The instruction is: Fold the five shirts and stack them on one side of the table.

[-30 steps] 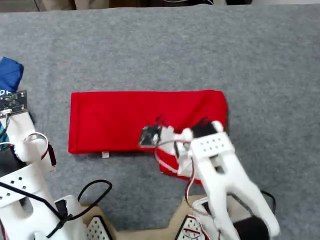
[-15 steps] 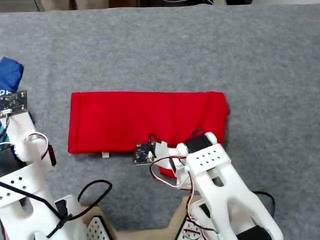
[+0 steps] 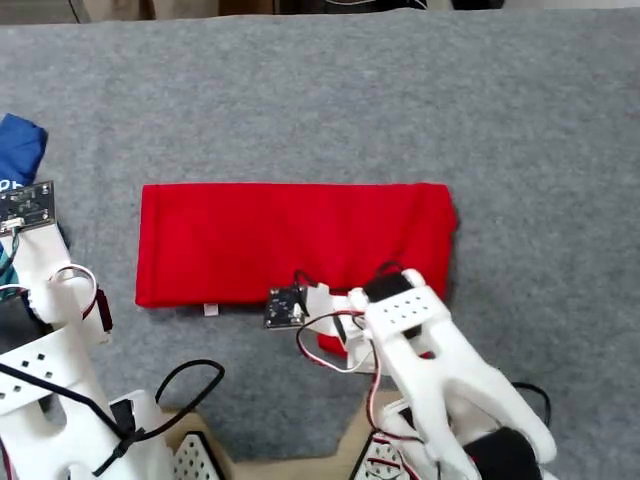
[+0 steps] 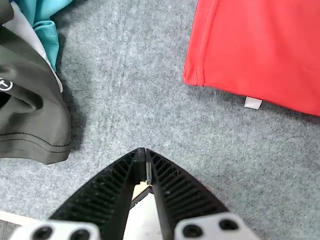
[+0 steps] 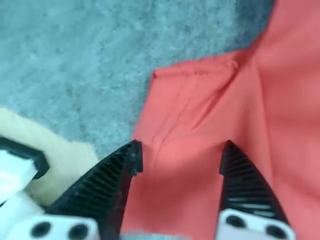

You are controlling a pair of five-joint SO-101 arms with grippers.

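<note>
A red shirt lies folded into a long rectangle across the middle of the grey table; a loose part sticks out at its near right, under the right arm. My right gripper is open just above that red flap, one finger on each side. My left gripper is shut and empty, over bare grey cloth near the red shirt's corner with its white tag. A pile of shirts lies at the left: blue, dark grey and teal.
The grey cloth covers the whole table, with wide free room at the back and right. The arm bases and cables crowd the near edge, where a bare wooden strip shows.
The right arm has come down a little over the red shirt's near right flap. The shirt's right end now lies flatter. The left arm has stayed put.
</note>
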